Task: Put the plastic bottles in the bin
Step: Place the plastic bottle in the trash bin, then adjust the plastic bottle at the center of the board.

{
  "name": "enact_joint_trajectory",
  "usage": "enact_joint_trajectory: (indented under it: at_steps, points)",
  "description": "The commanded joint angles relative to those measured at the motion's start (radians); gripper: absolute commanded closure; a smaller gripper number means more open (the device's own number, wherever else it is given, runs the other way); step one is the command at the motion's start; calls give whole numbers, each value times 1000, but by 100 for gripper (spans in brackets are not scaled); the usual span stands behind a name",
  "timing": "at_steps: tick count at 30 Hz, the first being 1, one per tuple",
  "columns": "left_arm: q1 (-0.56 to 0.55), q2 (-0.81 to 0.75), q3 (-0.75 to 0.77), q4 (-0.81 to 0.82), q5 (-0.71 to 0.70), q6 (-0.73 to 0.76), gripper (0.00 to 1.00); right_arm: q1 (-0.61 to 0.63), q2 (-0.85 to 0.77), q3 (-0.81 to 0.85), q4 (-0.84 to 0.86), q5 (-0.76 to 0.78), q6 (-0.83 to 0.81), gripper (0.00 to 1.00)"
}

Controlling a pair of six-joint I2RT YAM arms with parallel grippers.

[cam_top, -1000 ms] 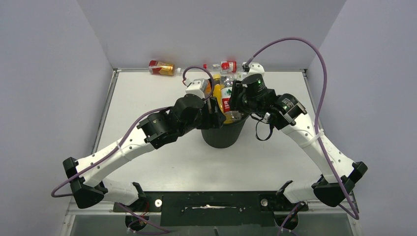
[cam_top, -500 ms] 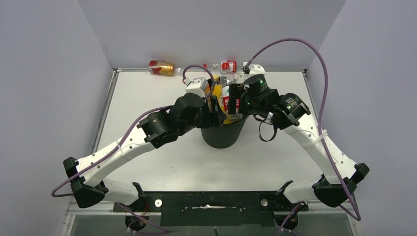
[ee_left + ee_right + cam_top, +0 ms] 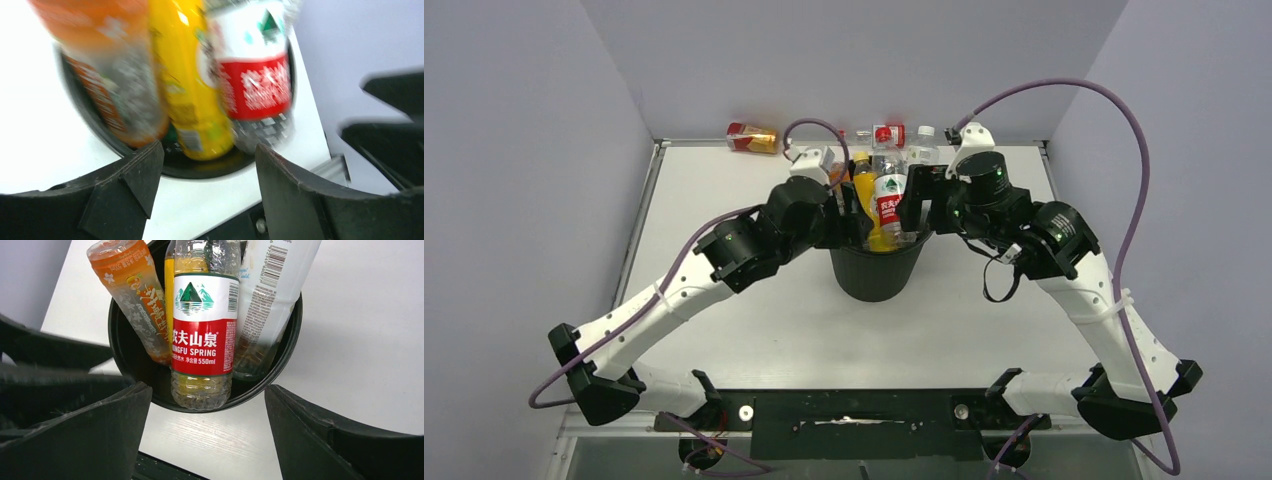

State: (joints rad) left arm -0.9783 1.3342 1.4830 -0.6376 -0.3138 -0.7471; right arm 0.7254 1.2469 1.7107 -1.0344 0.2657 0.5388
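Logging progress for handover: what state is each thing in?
Bin: upright, crowded with bottles.
Red-label bottle: standing in the bin.
Orange bottle: leaning in the bin.
Amber bottle: lying outside, by the back wall.
Left gripper: open, empty.
Right gripper: open, empty.

Blurred. Orange bottle (image 3: 115, 85), yellow bottle (image 3: 187, 85) and red-labelled clear bottle (image 3: 255, 80) side by side in black bin (image 3: 210, 167); left gripper (image 3: 209, 152) jaws apart, empty.

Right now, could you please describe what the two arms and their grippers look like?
The left arm and right arm have white shells with black joints. A purple cable loops along each. The left gripper and right gripper have matte black, wedge-shaped fingers. Small green lights dot the right arm.
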Motion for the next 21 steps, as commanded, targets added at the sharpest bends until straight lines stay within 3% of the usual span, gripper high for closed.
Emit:
enact_joint_trajectory:
  at_steps: [1, 5, 9, 15, 21]
  points:
    - [196, -43, 54, 8, 65, 60, 33, -12, -38, 37, 22, 22, 3, 13]
    - [433, -57, 34, 40, 161, 113, 25, -40, -47, 53, 1, 23, 16, 11]
    - [636, 7, 33, 87, 237, 157, 3, -125, -57, 55, -8, -54, 17, 11]
    - [845, 247, 81, 206, 344, 148, 2, -211, -70, 26, -19, -117, 10, 11]
    - [915, 554, 286, 296, 344, 86, 2, -249, -67, -24, -32, -124, -9, 9]
